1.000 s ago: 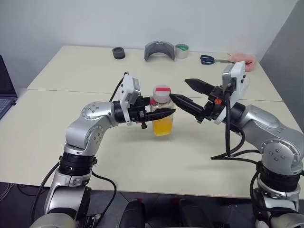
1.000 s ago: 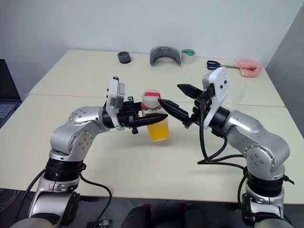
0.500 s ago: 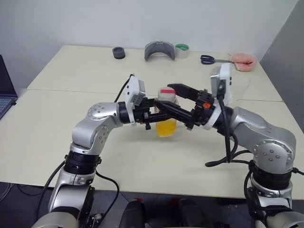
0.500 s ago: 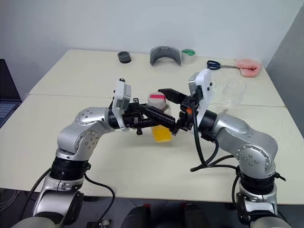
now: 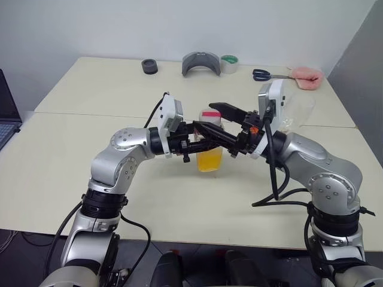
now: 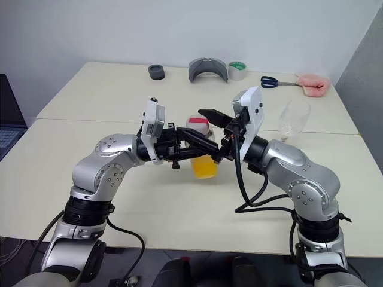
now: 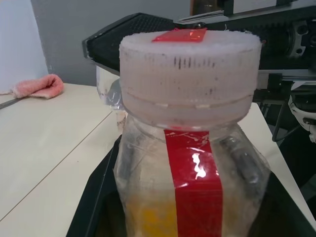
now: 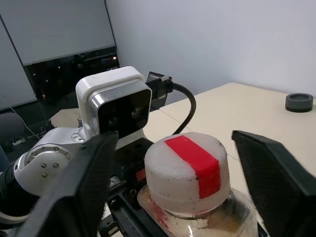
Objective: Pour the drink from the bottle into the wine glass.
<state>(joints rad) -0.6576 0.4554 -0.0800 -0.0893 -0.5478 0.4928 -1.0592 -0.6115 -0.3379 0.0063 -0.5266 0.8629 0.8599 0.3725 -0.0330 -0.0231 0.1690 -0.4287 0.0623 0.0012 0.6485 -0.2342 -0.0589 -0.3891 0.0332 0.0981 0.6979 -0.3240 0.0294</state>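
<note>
Bottle (image 5: 210, 143): upright, near the middle of the tabletop (image 5: 90, 173), raised clear of it. Clear squarish body, pale cap (image 8: 188, 170) with a red strip across its top and down the front. Lower part holds orange-yellow drink (image 5: 209, 160).

Left gripper (image 5: 203, 143): level, pointing to the robot's right, black fingers (image 7: 94, 197) clamped on the bottle's body below the cap.

Right gripper (image 8: 182, 177): reaching in from the opposite side at cap height. Fingers (image 8: 276, 173) apart, one on each side of the cap, neither seen touching it.

Wine glass (image 6: 294, 118): clear, standing on the tabletop behind the right arm, well apart from the bottle; contents cannot be told.

Along the far edge of the tabletop, from the robot's left to its right: black ring (image 5: 149, 66), grey curved piece (image 5: 201, 63), tape roll (image 5: 229, 64), scissors (image 5: 263, 75), pink cloth (image 5: 307, 76).

Laptop (image 5: 7, 113): off the tabletop on the robot's left.
</note>
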